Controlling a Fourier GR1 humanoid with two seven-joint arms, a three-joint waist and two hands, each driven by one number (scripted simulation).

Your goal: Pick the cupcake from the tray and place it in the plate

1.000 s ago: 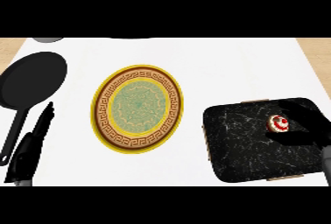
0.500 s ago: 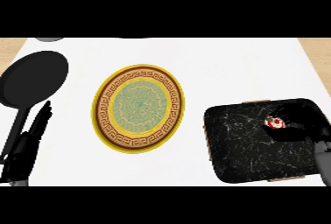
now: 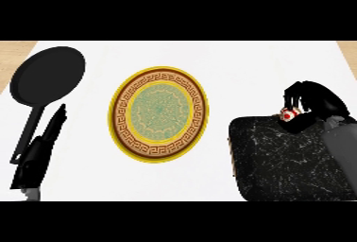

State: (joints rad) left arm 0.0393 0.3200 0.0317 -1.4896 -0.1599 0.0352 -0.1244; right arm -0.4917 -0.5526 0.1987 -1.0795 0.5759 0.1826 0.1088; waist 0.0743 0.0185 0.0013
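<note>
Cupcake point(image 3: 290, 114) held in right hand point(image 3: 315, 101)

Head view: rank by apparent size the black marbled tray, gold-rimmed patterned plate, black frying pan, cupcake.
1. Black marbled tray, partly cut off by the frame
2. Gold-rimmed patterned plate
3. Black frying pan; close to the plate if its handle counts, so unsure
4. Cupcake, mostly hidden by the right hand

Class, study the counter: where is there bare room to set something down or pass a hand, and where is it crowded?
Bare counter runs along the far edge, and lies between the plate and the tray. The plate's centre is free. It is crowded at the tray's far corner, where the right hand curls round the cupcake, and at left, where the left hand lies beside the pan.
</note>
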